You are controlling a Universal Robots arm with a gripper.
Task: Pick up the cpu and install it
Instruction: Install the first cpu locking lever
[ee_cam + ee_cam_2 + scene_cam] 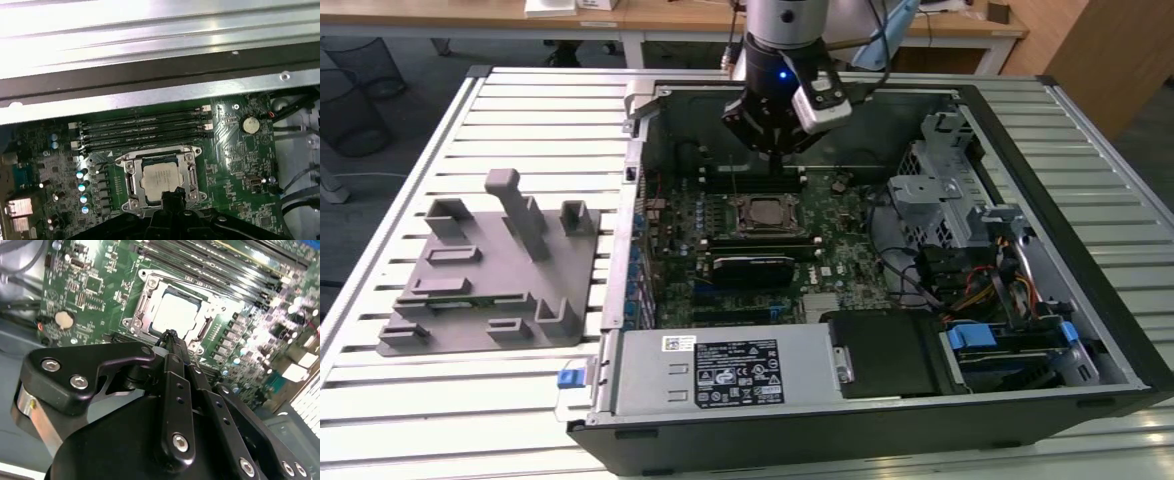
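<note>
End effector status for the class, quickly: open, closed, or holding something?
End effector: closed, holding nothing, poised above the cpu, which lies in its socket.

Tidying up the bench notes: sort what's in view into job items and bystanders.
Job:
- cpu, sitting in the socket
- gripper, above the cpu, fingertips together

Bystanders:
- grey fixture beside the case
- memory slots
- coin battery
- power supply

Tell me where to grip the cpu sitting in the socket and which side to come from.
Judging by its pose, grip the cpu by two opposite thin edges, coming straight down from above. It lies flat in the socket frame, shiny top up, with metal frame close on all sides, so a sideways approach looks blocked.
</note>
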